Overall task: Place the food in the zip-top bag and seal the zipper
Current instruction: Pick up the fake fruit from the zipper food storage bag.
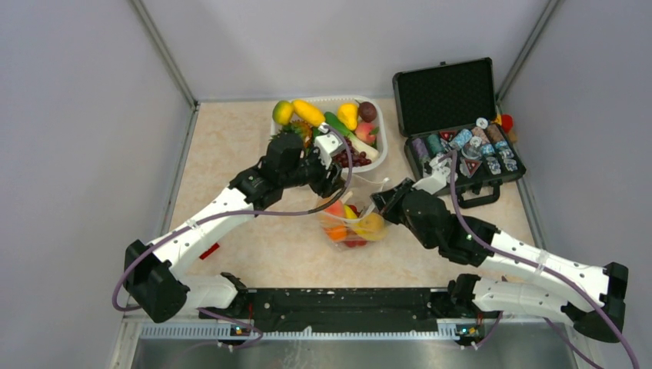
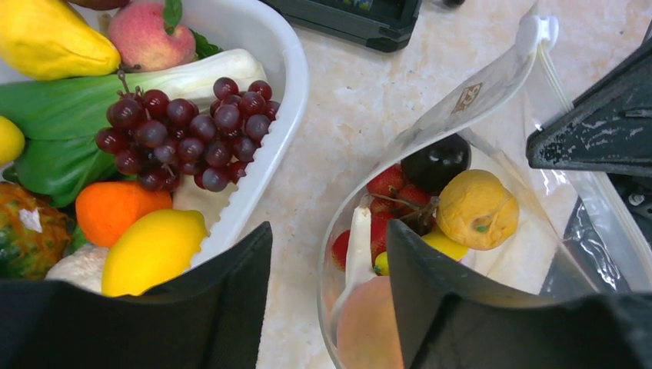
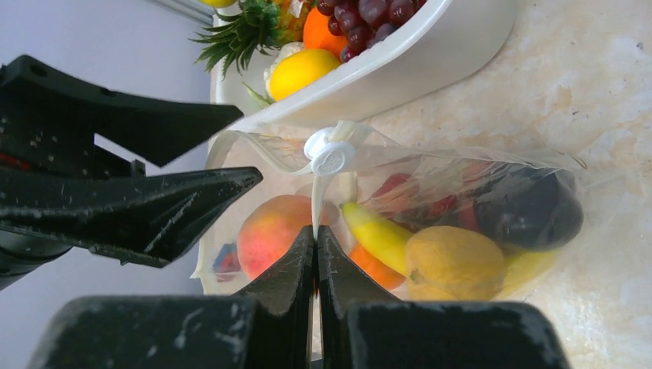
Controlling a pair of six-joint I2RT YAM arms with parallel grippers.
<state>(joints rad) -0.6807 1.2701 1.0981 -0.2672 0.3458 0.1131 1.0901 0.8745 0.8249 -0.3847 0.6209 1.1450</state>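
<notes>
Right claw [image 3: 316, 234]: we log it pressed together, pinching the bag [image 3: 492, 165] at a whitish edge strip, apparently the zipper [image 3: 316, 201]. Left claw [image 2: 329, 231]: spread, one finger at the bag's open mouth. Food [image 3: 454, 265]: several fruits inside the bag, which sits on the worktop [image 1: 254, 154] just beside the tub [image 2: 284, 100]; more fruit in the tub.

No lettering can be read anywhere on the table. A small tan label [image 2: 467, 98] rides on the zipper [image 2: 503, 65] of the zip-top bag [image 2: 530, 231], its print too small to read.
</notes>
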